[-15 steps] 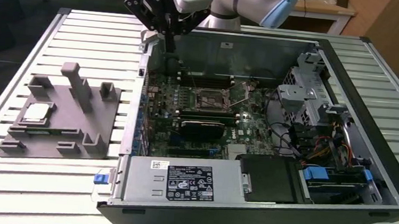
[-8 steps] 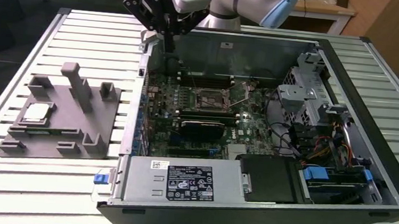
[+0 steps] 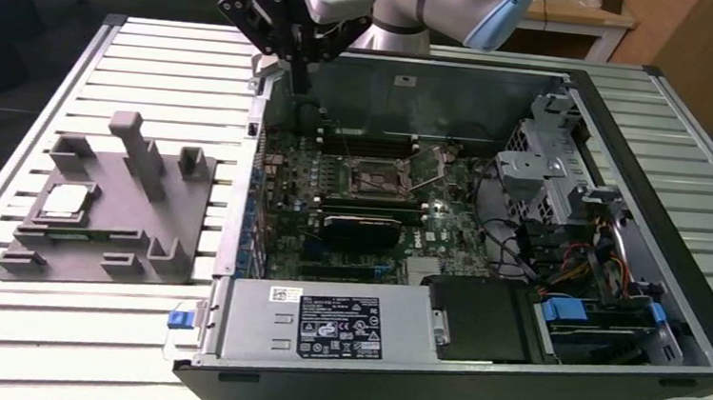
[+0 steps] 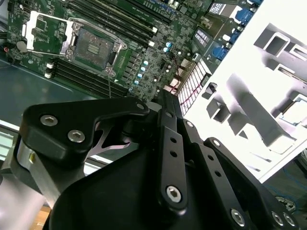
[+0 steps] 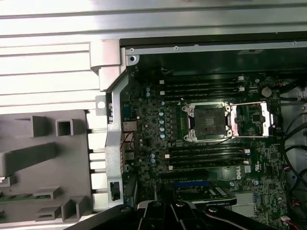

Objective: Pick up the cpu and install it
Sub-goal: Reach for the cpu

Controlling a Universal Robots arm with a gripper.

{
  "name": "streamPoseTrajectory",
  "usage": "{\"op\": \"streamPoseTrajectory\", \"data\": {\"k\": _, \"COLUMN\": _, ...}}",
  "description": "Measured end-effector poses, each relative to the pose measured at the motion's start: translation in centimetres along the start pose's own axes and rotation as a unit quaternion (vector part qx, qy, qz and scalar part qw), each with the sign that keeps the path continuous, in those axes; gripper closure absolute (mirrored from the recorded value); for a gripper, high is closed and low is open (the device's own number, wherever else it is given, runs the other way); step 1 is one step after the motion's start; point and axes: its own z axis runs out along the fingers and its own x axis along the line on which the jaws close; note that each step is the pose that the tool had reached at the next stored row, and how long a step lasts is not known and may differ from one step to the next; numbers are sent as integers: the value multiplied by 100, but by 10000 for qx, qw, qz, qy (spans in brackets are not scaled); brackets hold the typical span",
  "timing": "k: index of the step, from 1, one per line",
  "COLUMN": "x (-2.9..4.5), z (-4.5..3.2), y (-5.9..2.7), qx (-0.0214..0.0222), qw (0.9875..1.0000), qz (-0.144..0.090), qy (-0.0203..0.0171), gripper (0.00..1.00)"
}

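The cpu (image 3: 63,201), a small silvery square, lies flat in a recess of the grey fixture (image 3: 112,238) at the exterior view's left, beside the open computer case. My gripper (image 3: 300,83) hangs above the case's back left corner, well apart from the cpu, fingers pointing down. In the second wrist view its links converge to one point, so the gripper (image 4: 163,99) looks shut and holds nothing. The motherboard socket (image 3: 378,175) sits mid-board, and in both wrist views the socket (image 4: 96,45) (image 5: 208,122) stands uncovered with its metal frame (image 5: 252,117) swung aside.
The case walls (image 3: 259,135) rise around the motherboard. A drive cage (image 3: 544,167) and cables fill the case's right side, and a power supply (image 3: 321,321) its front. Tall fixture posts (image 3: 144,150) stand near the cpu. Everything rests on a slatted metal table (image 3: 52,348).
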Motion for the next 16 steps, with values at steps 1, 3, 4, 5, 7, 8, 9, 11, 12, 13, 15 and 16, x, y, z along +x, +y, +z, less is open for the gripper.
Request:
{"op": "streamPoseTrajectory", "data": {"k": 1, "x": 2, "z": 0, "y": 0, "qx": 0, "qw": 10000, "qz": 0, "qy": 0, "gripper": 89}}
{"op": "streamPoseTrajectory", "data": {"k": 3, "x": 6, "z": 1, "y": -1, "qx": 0, "qw": 10000, "qz": 0, "qy": 0, "gripper": 89}}
{"op": "streamPoseTrajectory", "data": {"k": 4, "x": 25, "z": 2, "y": -2, "qx": 0, "qw": 10000, "qz": 0, "qy": 0, "gripper": 89}}
{"op": "streamPoseTrajectory", "data": {"k": 5, "x": 28, "z": 2, "y": -2, "qx": 0, "qw": 10000, "qz": 0, "qy": 0, "gripper": 89}}
{"op": "streamPoseTrajectory", "data": {"k": 7, "x": 31, "z": 2, "y": -3, "qx": 0, "qw": 10000, "qz": 0, "qy": 0, "gripper": 89}}
{"op": "streamPoseTrajectory", "data": {"k": 8, "x": 34, "z": 3, "y": -3, "qx": 0, "qw": 10000, "qz": 0, "qy": 0, "gripper": 89}}
{"op": "streamPoseTrajectory", "data": {"k": 9, "x": 36, "z": 2, "y": -3, "qx": 0, "qw": 10000, "qz": 0, "qy": 0, "gripper": 89}}
{"op": "streamPoseTrajectory", "data": {"k": 11, "x": 39, "z": 3, "y": -3, "qx": 0, "qw": 10000, "qz": 0, "qy": 0, "gripper": 89}}
{"op": "streamPoseTrajectory", "data": {"k": 12, "x": 41, "z": 3, "y": -3, "qx": 0, "qw": 10000, "qz": 0, "qy": 0, "gripper": 89}}
{"op": "streamPoseTrajectory", "data": {"k": 13, "x": 43, "z": 3, "y": -3, "qx": 0, "qw": 10000, "qz": 0, "qy": 0, "gripper": 89}}
{"op": "streamPoseTrajectory", "data": {"k": 15, "x": 47, "z": 4, "y": -4, "qx": 0, "qw": 10000, "qz": 0, "qy": 0, "gripper": 89}}
{"op": "streamPoseTrajectory", "data": {"k": 16, "x": 49, "z": 4, "y": -4, "qx": 0, "qw": 10000, "qz": 0, "qy": 0, "gripper": 89}}
